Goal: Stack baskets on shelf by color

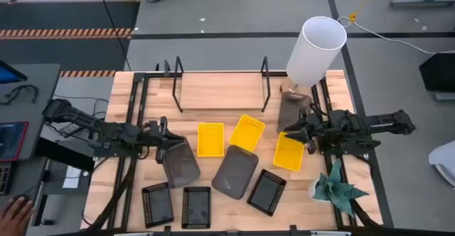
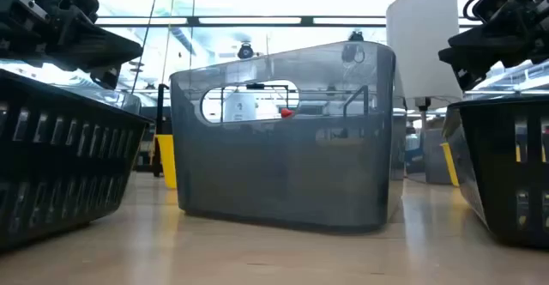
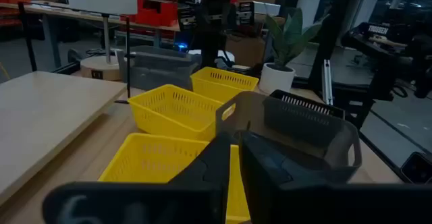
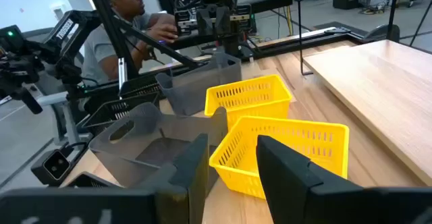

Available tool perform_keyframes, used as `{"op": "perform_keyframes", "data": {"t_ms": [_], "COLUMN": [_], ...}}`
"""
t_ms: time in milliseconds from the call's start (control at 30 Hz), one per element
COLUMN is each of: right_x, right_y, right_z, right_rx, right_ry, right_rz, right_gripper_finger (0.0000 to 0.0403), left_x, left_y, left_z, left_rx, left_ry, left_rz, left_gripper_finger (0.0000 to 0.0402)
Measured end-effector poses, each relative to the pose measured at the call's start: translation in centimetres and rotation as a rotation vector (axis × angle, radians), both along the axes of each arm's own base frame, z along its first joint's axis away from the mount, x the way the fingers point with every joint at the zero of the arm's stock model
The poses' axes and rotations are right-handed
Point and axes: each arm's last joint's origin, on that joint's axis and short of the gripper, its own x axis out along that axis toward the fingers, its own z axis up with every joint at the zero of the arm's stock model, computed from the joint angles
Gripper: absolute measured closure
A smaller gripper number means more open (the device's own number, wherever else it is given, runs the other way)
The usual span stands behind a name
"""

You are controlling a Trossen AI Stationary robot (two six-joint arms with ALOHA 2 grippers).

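Observation:
My left gripper (image 1: 168, 145) (image 3: 234, 160) is near the table's left side, shut above the far end of a dark grey basket (image 1: 182, 163). My right gripper (image 1: 304, 135) (image 4: 233, 160) is open and hovers just right of a yellow basket (image 1: 289, 151) (image 4: 290, 150) without touching it. Two more yellow baskets (image 1: 210, 138) (image 1: 247, 132) sit in front of the shelf (image 1: 220, 91). A second grey basket (image 1: 236, 173) (image 2: 283, 148) lies mid-table and a third (image 1: 293, 108) by the lamp. Three black mesh baskets (image 1: 157, 205) (image 1: 196, 207) (image 1: 266, 191) line the near edge. My left gripper hovers above the dark grey basket at its far end wall (image 1: 170, 148), coming level from the table's left. The fingers (image 3: 270, 163) stand almost together. The wrist view shows nothing between them, so nothing is held.
A lamp with a white shade (image 1: 316, 50) stands at the shelf's right end. A potted plant (image 1: 335, 188) is at the near right corner. The shelf board is bare. A person (image 4: 128, 11) is beyond the table's left side, a hand (image 1: 14, 211) showing there.

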Motion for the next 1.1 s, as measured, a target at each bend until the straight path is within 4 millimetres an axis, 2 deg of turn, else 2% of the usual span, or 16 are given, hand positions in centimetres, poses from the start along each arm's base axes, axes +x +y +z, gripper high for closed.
{"op": "perform_keyframes", "data": {"t_ms": [1100], "right_x": [0.00], "right_y": [0.00], "right_z": [0.00], "right_rx": [0.000], "right_ry": [0.000], "right_rz": [0.000], "right_gripper_finger": [0.0273], "left_x": [0.00], "left_y": [0.00], "left_z": [-0.01], "left_rx": [0.000], "left_ry": [0.000], "left_rz": [0.000], "left_gripper_finger": [0.0372]}}
